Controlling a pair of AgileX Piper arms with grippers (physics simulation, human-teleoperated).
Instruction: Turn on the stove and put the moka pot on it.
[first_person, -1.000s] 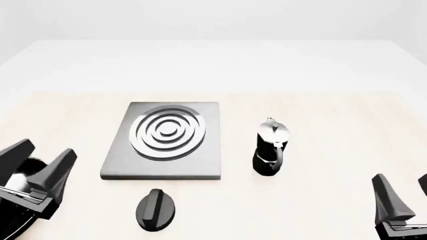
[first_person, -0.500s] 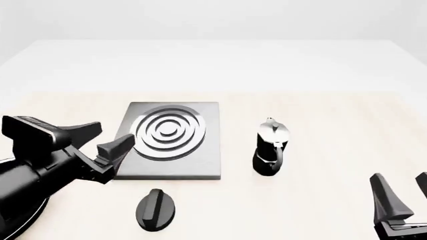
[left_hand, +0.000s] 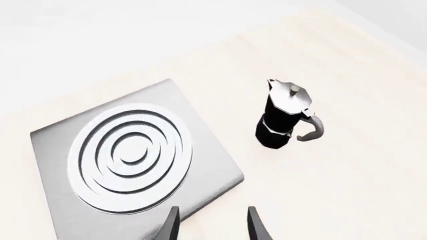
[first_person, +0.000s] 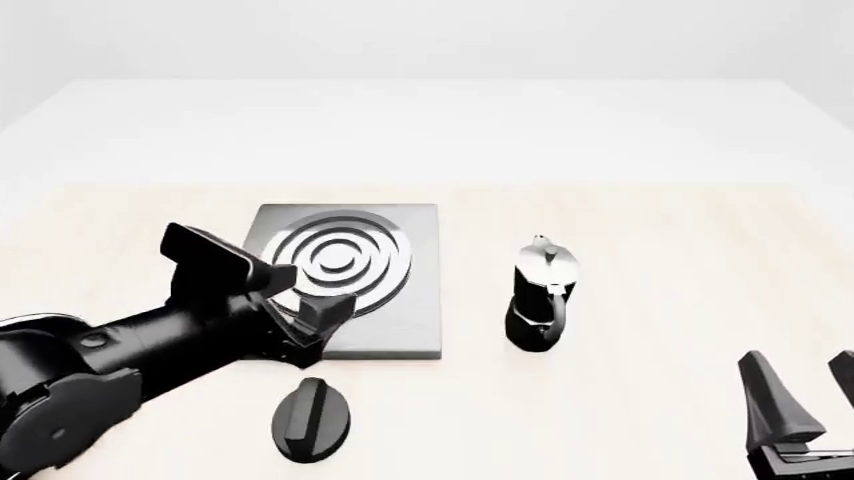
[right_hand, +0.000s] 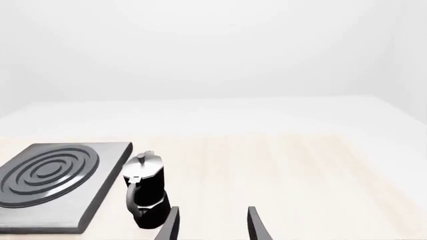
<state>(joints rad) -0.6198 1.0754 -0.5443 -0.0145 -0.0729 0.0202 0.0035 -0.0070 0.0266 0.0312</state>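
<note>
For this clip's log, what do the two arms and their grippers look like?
Both are rendered plain black. The left arm has rounded, tube-like links with a round joint cap near the front view's edge and a boxy block behind the left gripper. The right gripper shows long, tapering, pointed fingers. No cables or markings are visible.

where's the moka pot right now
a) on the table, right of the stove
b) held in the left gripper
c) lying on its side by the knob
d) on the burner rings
a: in the front view the moka pot stands upright on the table, apart from the right edge of the stove; the left gripper is open over the stove's near part, holding nothing.
</note>
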